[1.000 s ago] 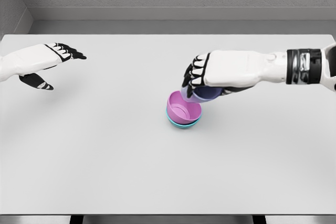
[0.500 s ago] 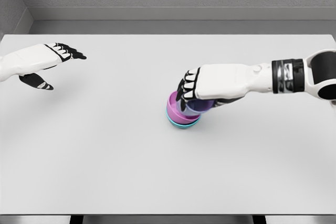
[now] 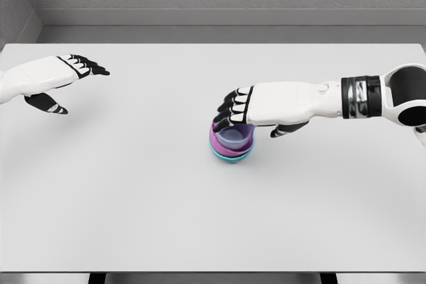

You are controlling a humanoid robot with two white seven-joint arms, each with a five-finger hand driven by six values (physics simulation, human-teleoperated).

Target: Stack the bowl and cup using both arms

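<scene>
**Cup sits in the stacked bowls, right hand spread just above it**

Look at the middle of the table (image 3: 133, 197): you have a pink bowl (image 3: 214, 142) nested inside a teal bowl (image 3: 232, 157), of which only the lower rim shows. The purple cup (image 3: 234, 138) stands upright inside the pink bowl, its opening facing up.

Your right hand (image 3: 266, 108) reaches in from the right edge and hangs palm-down over the far side of the stack. Its fingers (image 3: 229, 108) are spread apart and extended past the cup's far rim, not wrapped round it; the thumb (image 3: 287, 128) points down and away to the right of the bowls. You cannot tell from this view whether the fingertips touch the cup's rim or hover just clear of it.

Your left hand (image 3: 50, 78) shows at the left edge, well apart from the stack, held above the table with fingers straight and loosely apart, the thumb hanging below the palm, holding nothing.
</scene>
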